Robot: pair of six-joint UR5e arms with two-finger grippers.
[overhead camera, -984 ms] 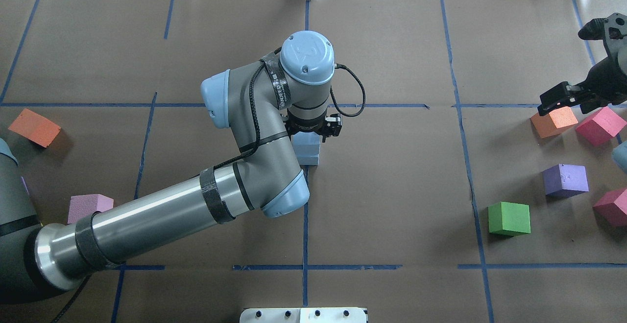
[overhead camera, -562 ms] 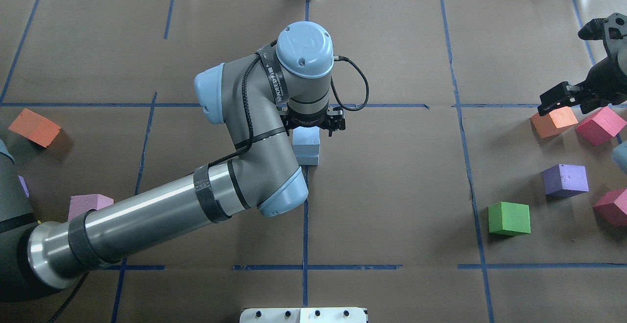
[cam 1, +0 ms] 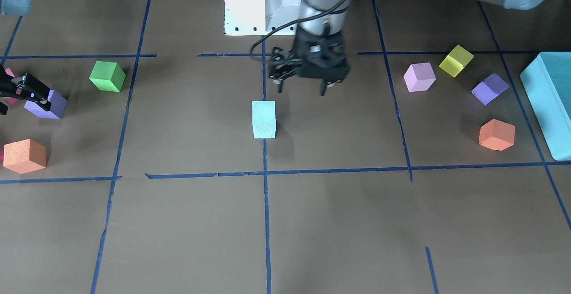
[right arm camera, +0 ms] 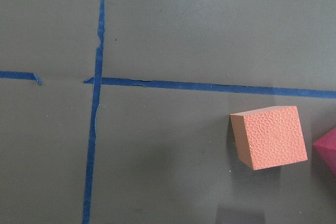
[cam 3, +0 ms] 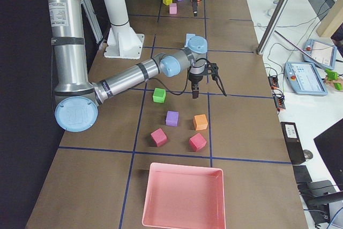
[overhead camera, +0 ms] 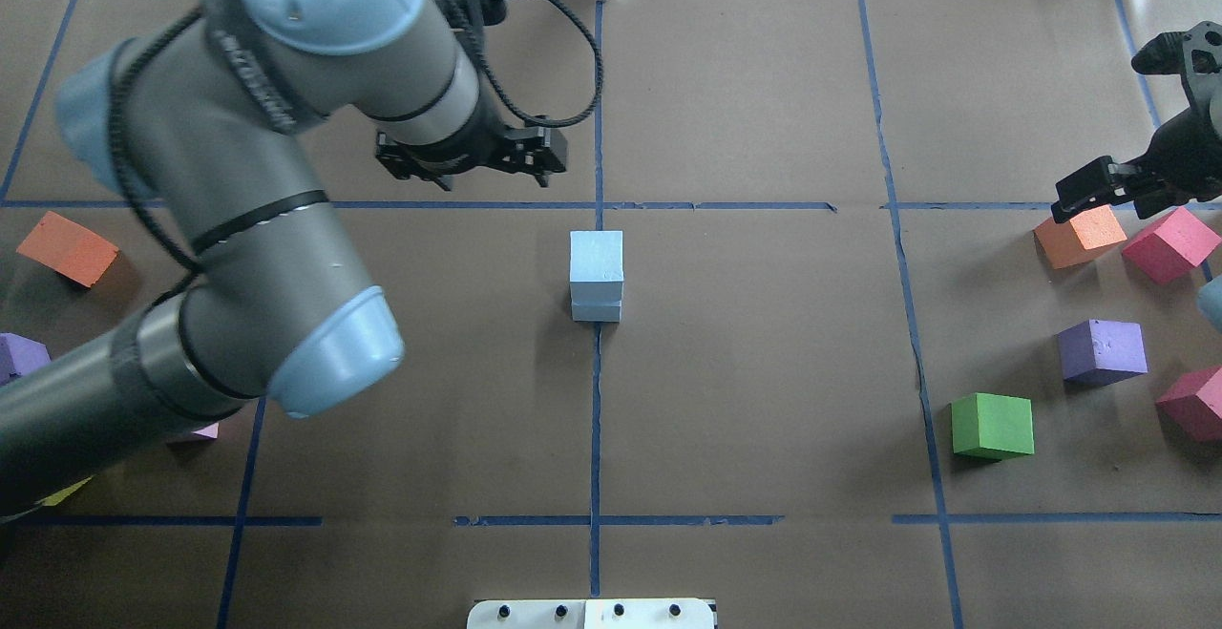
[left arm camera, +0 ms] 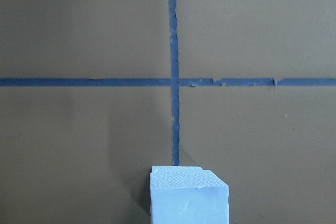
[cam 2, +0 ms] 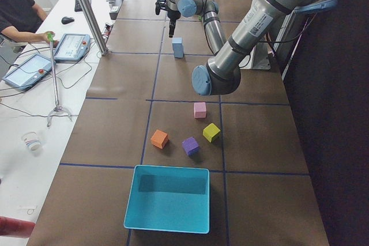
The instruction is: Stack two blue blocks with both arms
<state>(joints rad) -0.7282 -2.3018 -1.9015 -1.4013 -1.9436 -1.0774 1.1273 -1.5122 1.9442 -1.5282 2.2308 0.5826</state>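
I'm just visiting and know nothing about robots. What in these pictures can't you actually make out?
The right pincer: cut by the overhead view's right edge and the front view's left edge; open or shut, I cannot tell.
The pink cube and the yellow cube: overhead, mostly under the left arm.
The blue blocks: the left wrist view's bottom edge cuts off all but the top.

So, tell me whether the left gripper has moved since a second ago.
Yes. In the overhead view the left gripper was directly over the blue blocks; now it is up and left of them, beyond the crosswise tape line.
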